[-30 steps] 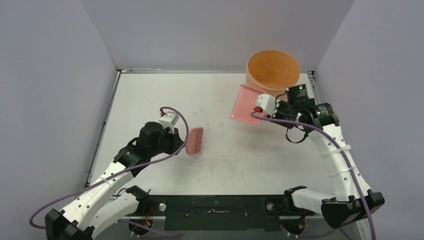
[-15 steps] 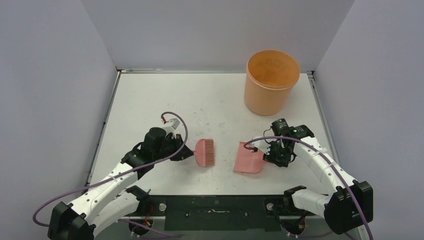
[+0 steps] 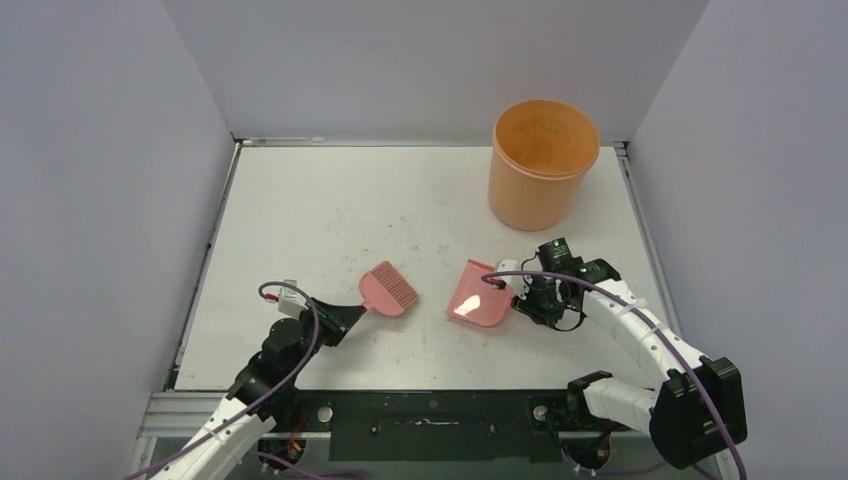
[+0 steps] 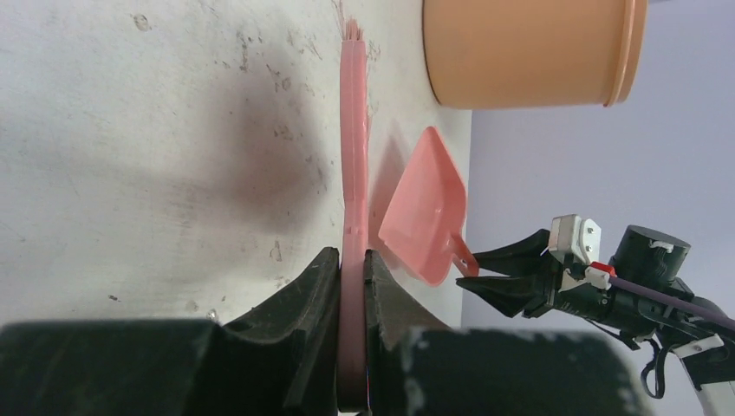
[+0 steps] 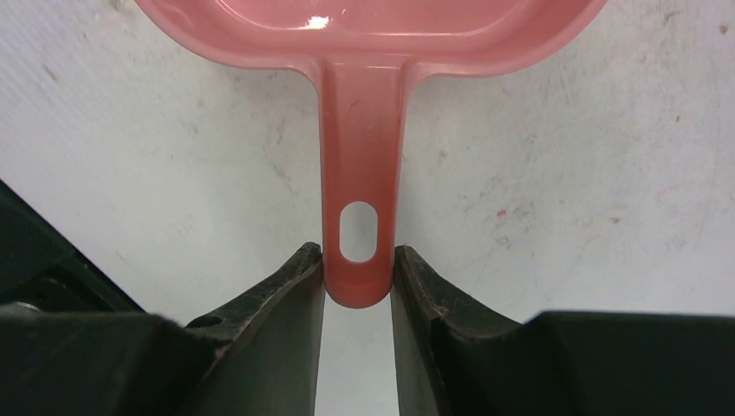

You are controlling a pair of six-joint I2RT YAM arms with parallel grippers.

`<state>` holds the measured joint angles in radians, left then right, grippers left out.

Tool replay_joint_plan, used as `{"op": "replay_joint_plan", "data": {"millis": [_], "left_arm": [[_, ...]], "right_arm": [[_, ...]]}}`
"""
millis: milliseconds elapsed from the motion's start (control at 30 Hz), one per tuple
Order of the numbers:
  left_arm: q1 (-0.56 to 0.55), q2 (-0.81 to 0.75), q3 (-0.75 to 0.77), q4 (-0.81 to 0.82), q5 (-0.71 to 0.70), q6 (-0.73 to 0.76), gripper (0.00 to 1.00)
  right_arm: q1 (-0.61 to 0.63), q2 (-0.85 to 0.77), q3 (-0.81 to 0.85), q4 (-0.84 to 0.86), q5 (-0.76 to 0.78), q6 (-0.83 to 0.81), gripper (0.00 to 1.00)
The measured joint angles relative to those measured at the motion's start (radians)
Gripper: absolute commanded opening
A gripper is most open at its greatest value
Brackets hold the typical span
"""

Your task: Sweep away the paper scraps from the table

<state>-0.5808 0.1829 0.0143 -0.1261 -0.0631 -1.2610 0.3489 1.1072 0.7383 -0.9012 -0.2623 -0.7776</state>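
Note:
No paper scraps show on the white table (image 3: pixel 300 200) in any view. My left gripper (image 3: pixel 345 314) is shut on the handle of the pink hand brush (image 3: pixel 389 288), whose bristles point to the far right, low over the table. In the left wrist view the brush (image 4: pixel 354 147) runs straight out from the gripper (image 4: pixel 353 276). My right gripper (image 3: pixel 514 298) is shut on the handle end of the pink dustpan (image 3: pixel 476 298), which is held a little above the table, mouth to the left. In the right wrist view the fingertips (image 5: pixel 308 269) clasp the handle tip (image 5: pixel 359 286).
An orange bucket (image 3: pixel 543 160) stands at the far right of the table, also in the left wrist view (image 4: pixel 529 52). Its inside shows no scraps from here. Grey walls close in the left, back and right. Faint scuffs mark the table's middle.
The right gripper brought the dustpan down from the bucket's rim to a little above the table, then shifted it slightly left. The left arm drew back toward the near left, taking the brush with it.

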Motion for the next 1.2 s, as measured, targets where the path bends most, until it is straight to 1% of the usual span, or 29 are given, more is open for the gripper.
{"op": "replay_joint_plan", "data": {"millis": [67, 133, 200, 300, 400, 433, 533, 633, 667, 700, 733, 800, 833, 867, 900, 967, 1000, 1100, 1133, 1167, 1200], "left_arm": [[0.0, 0.004, 0.0, 0.004, -0.021, -0.024, 0.08], [0.0, 0.041, 0.0, 0.016, -0.032, -0.04, 0.09], [0.0, 0.105, 0.0, 0.031, -0.033, -0.044, 0.1], [0.0, 0.238, 0.005, 0.073, -0.025, -0.042, 0.13], [0.0, 0.341, 0.044, 0.105, -0.011, -0.035, 0.19], [-0.001, 0.367, 0.058, 0.119, -0.008, -0.031, 0.21], [-0.003, 0.426, 0.08, 0.161, 0.009, -0.014, 0.24], [-0.005, 0.468, 0.085, 0.172, 0.027, 0.005, 0.31], [-0.006, 0.478, 0.09, 0.159, 0.031, 0.014, 0.35], [-0.007, 0.483, 0.101, 0.134, 0.034, 0.027, 0.38], [-0.007, 0.483, 0.113, 0.113, 0.034, 0.041, 0.39], [-0.007, 0.48, 0.159, 0.042, 0.025, 0.071, 0.4], [-0.007, 0.477, 0.187, 0.005, 0.015, 0.091, 0.41], [-0.007, 0.472, 0.215, -0.03, 0.005, 0.109, 0.45], [-0.007, 0.466, 0.245, -0.067, -0.006, 0.13, 0.52], [-0.007, 0.453, 0.304, -0.138, -0.023, 0.175, 0.56], [-0.007, 0.447, 0.327, -0.166, -0.027, 0.189, 0.56], [-0.007, 0.429, 0.384, -0.272, -0.021, 0.24, 0.57], [-0.008, 0.421, 0.396, -0.307, -0.017, 0.251, 0.88], [-0.011, 0.409, 0.408, -0.347, -0.014, 0.259, 0.98], [-0.017, 0.392, 0.417, -0.383, -0.014, 0.275, 0.97]], "right_arm": [[0.006, 0.038, 0.0, 0.037, -0.018, 0.027, 0.13], [0.015, 0.09, 0.0, 0.068, -0.034, 0.052, 0.13], [0.026, 0.135, 0.003, 0.079, -0.05, 0.066, 0.15], [0.052, 0.186, 0.019, 0.066, -0.065, 0.069, 0.21], [0.077, 0.196, 0.03, 0.049, -0.064, 0.066, 0.31], [0.083, 0.196, 0.032, 0.04, -0.064, 0.064, 0.33], [0.095, 0.196, 0.034, 0.013, -0.06, 0.06, 0.4], [0.098, 0.192, 0.034, 0.001, -0.055, 0.062, 0.51], [0.098, 0.185, 0.034, 0.0, -0.052, 0.062, 0.55], [0.098, 0.174, 0.034, -0.001, -0.051, 0.064, 0.6], [0.098, 0.16, 0.034, -0.001, -0.051, 0.064, 0.62], [0.098, 0.13, 0.037, -0.005, -0.049, 0.066, 0.64], [0.098, 0.12, 0.04, -0.008, -0.049, 0.065, 0.66], [0.098, 0.11, 0.047, -0.014, -0.049, 0.065, 0.68], [0.098, 0.105, 0.055, -0.02, -0.049, 0.066, 0.69], [0.098, 0.097, 0.071, -0.028, -0.046, 0.068, 0.7], [0.098, 0.091, 0.077, -0.029, -0.037, 0.072, 0.71], [0.098, 0.047, 0.09, -0.021, 0.017, 0.095, 0.8], [0.098, 0.03, 0.094, -0.017, 0.032, 0.103, 0.82], [0.098, 0.003, 0.1, -0.005, 0.056, 0.116, 0.83], [0.098, -0.024, 0.107, 0.003, 0.073, 0.13, 0.83]]}}
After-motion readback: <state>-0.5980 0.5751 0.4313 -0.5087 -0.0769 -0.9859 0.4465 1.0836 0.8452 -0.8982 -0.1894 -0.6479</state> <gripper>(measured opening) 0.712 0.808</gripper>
